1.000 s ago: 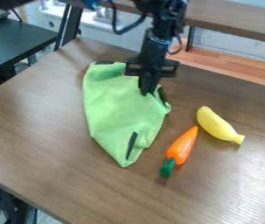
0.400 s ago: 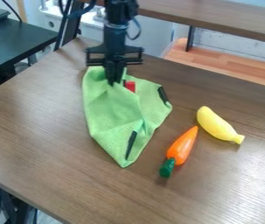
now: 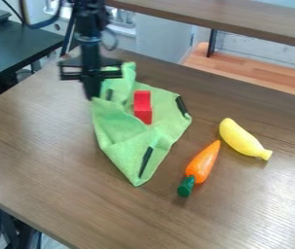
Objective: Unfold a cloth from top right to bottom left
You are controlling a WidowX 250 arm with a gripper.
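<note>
- The gripper [image 3: 92, 97] is at the cloth's 10 o'clock edge, pointing down, its fingers close together and apparently clamped on a pinch of fabric.
- The cloth [image 3: 119, 142] lies on the table [image 3: 39, 151], a green spread with one end at 12 o'clock and a corner at 6. A loose fold runs from the gripper towards its middle, so I judge the unfolding well along but unfinished.
- It should handle as light and limp, with enough nap not to be slippery, and nothing about it looks fragile. It won't push — it has to be drawn by an edge or corner. The raised edge at 10 o'clock is a fair hold; a low pull towards 8 should open the fold, while too thin a pinch could slip free.
- The block [image 3: 143, 107], red, sits on the cloth, just off its middle towards 12. It may weigh the fabric down or be dragged along — a slow pull suits.
- The carrot [image 3: 201, 163] lies beyond the cloth at 4 o'clock, green end towards 7.
- The banana [image 3: 242, 140] is farther out, between 3 and 4, clear of the pull.
</note>
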